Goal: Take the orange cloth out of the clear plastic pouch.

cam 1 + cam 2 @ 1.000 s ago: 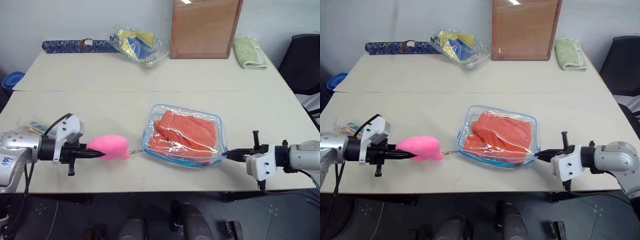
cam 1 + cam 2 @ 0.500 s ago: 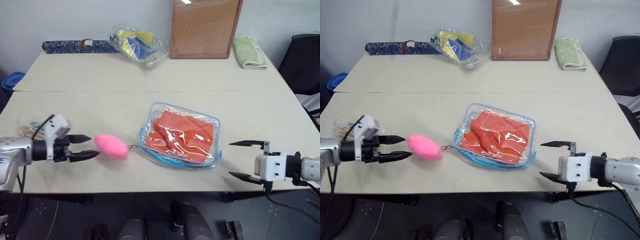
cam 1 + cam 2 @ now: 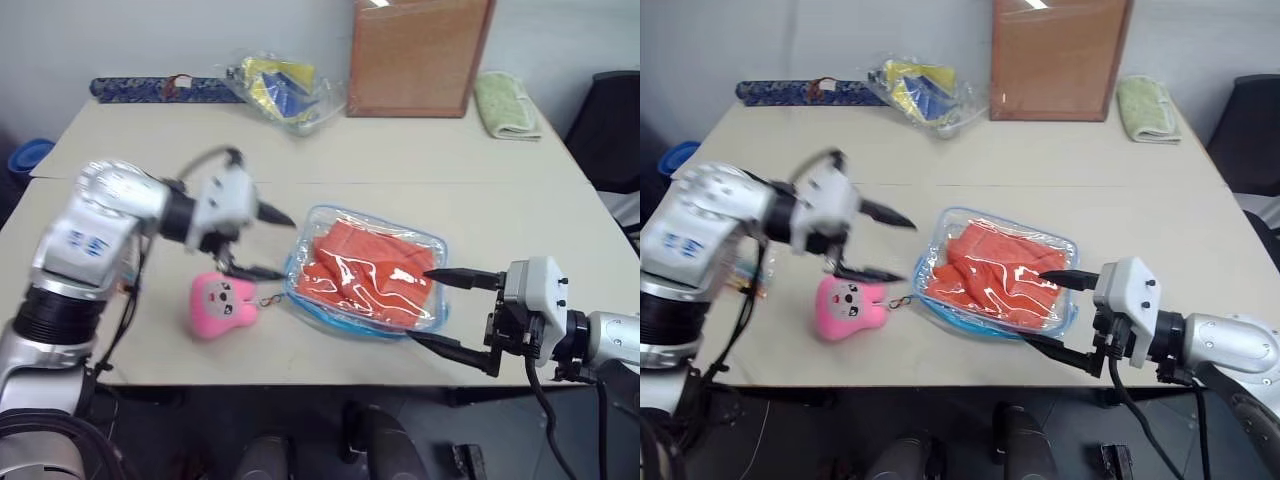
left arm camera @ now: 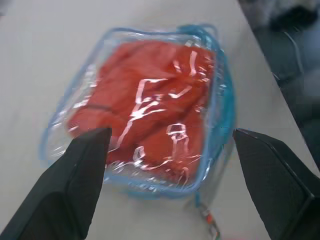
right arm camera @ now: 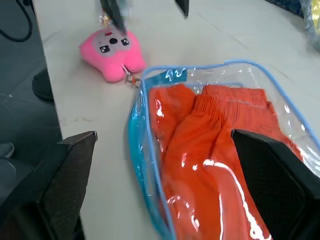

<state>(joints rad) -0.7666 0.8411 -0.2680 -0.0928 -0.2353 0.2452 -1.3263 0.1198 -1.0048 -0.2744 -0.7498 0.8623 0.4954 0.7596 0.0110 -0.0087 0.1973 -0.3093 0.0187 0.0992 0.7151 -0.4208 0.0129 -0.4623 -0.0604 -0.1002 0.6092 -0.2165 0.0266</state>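
Near the table's front edge, the clear plastic pouch holding the orange cloth lies between both wide-open, empty grippers, left gripper and right gripper.

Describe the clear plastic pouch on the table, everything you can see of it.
The clear plastic pouch is a flat, rounded rectangle of shiny see-through vinyl with light blue edging all round. It lies on the near part of the pale table, with the crumpled orange cloth still inside, filling most of it. A short chain at its left corner links it to a pink plush charm lying beside it. The left gripper and right gripper stand open at either end; neither grips it.
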